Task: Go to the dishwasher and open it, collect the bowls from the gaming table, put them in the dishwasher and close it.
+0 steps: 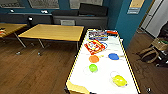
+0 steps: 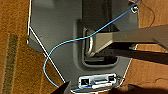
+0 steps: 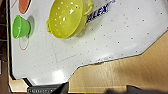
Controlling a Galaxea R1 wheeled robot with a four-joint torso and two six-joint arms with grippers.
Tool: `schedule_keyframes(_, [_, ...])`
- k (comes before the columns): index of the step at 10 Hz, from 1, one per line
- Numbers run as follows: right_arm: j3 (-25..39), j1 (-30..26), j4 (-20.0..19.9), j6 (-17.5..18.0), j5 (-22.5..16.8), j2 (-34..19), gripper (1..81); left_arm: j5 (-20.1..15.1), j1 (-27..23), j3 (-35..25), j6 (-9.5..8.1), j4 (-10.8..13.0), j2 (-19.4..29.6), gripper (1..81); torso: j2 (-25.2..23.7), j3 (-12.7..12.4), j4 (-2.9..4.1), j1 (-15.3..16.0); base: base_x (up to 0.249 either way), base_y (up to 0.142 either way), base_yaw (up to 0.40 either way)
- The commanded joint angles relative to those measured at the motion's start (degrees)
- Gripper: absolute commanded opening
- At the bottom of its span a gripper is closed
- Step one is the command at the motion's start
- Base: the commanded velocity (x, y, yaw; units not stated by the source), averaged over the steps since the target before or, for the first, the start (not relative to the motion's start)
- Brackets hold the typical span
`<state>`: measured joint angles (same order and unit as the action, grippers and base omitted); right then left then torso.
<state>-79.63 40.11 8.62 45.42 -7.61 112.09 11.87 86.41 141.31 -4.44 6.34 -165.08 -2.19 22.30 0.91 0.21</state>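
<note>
The gaming table (image 1: 75, 75) has a glossy white top with a yellow edge band and runs away from me, just right of centre in the head view. On it stand an orange bowl (image 1: 94, 59), a blue bowl (image 1: 113, 56), a lime green bowl (image 1: 93, 67) and, nearest, a yellow bowl (image 1: 119, 80). The right wrist view looks down on the table top (image 3: 112, 37) with the yellow bowl (image 3: 66, 18), green bowl (image 3: 21, 26) and orange bowl (image 3: 24, 5). My right gripper (image 3: 100, 90) is open above the table's near corner. My left gripper (image 2: 100, 90) is open over my own grey base. The dishwasher is out of view.
Colourful game boxes (image 1: 96, 41) lie at the table's far end. Two wooden-topped tables (image 1: 52, 32) stand to the left on the wooden floor. A dark counter (image 1: 75, 18) and a teal wall (image 1: 125, 22) are behind. Bags (image 1: 156, 50) sit on the floor at right.
</note>
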Motion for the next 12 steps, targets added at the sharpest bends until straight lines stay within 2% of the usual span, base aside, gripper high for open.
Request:
schedule_keyframes(1, [-1.91, -8.94, -1.93, 3.18, -4.17, -1.68, 81.1, -3.61, -0.05, -0.33, 0.22, 0.6, 0.45, 81.1, 0.0, 0.0, 0.0, 0.0, 0.0, 0.0, 0.0])
schedule_keyframes(4, [-6.76, -11.22, -5.98, 3.18, -5.4, 2.2, 81.1, -3.61, -0.14, -0.33, 0.22, 0.6, 0.63, 81.1, 0.0, 0.02, 0.0, 0.0, 0.0, 0.0, 0.0])
schedule_keyframes(6, [-9.04, -12.37, -7.12, 3.18, -5.84, 4.65, 81.1, -3.7, -0.14, -0.33, 0.21, 0.16, 0.98, 81.1, 0.0, 3.34, 0.0, 0.0, 0.0, 0.0, 0.0])
schedule_keyframes(7, [-9.48, -12.81, -7.3, 3.18, -5.84, 5.18, 81.1, -3.7, -0.14, -0.33, 0.13, 0.08, 1.07, 81.1, 0.0, 1.85, 0.0, 0.0, 0.0, 0.0, 0.0])
schedule_keyframes(8, [-9.65, -13.25, -7.48, 3.18, -5.84, 5.27, 81.1, -3.7, -0.14, -0.33, 0.13, 0.08, 1.07, 81.1, 0.0, 1.58, 0.0, 0.0, 0.0, 0.0, 0.0])
schedule_keyframes(10, [-10.18, -14.56, -8.62, 3.18, -5.93, 5.54, 81.1, -3.7, -0.14, -0.33, 0.13, 0.16, 0.89, 81.1, 0.05, 2.76, 0.0, 0.04, 0.0, 0.0, 0.0])
schedule_keyframes(12, [-11.41, -15.88, -9.94, 3.71, -5.93, 6.41, 81.1, -3.7, -0.14, -0.33, 0.14, 0.16, 0.89, 81.1, 0.05, 2.69, 0.0, 0.04, 0.0, 0.0, 0.0])
